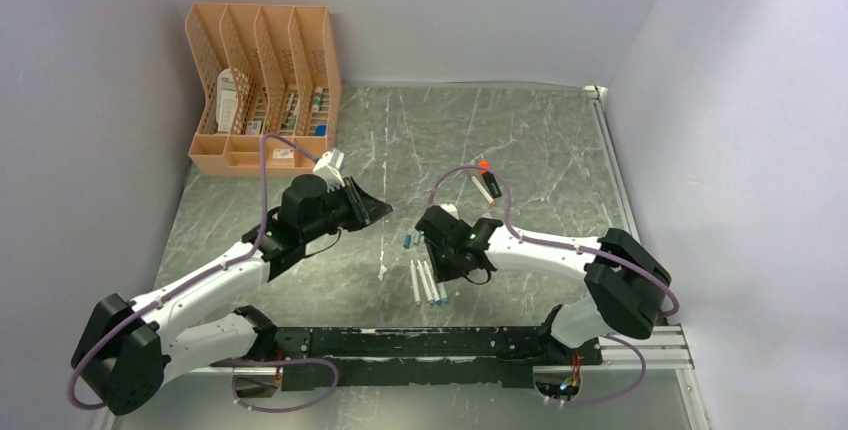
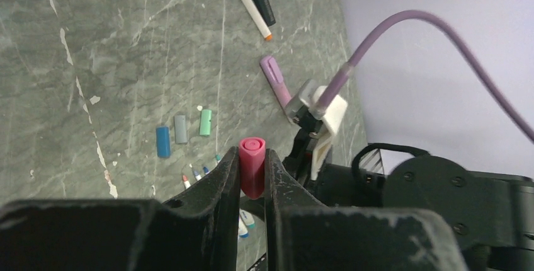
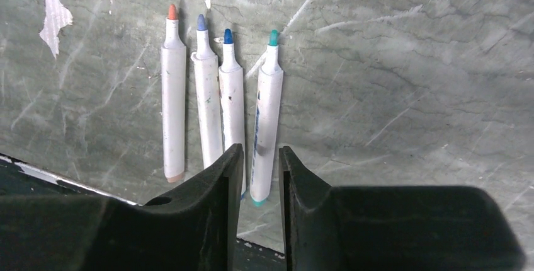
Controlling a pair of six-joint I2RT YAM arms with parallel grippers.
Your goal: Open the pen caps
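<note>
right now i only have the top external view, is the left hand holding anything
Observer: Yes. In the left wrist view the left hand is shut on a pink cap, which stands upright between its fingers.
Operator: ok and whats under the right hand
Observer: The right hand hangs open, gripping nothing, over four uncapped white pens that lie side by side.
Operator: any loose caps lying around
Observer: Three lie in a row: a blue cap, a grey cap and a pale green cap.
</note>
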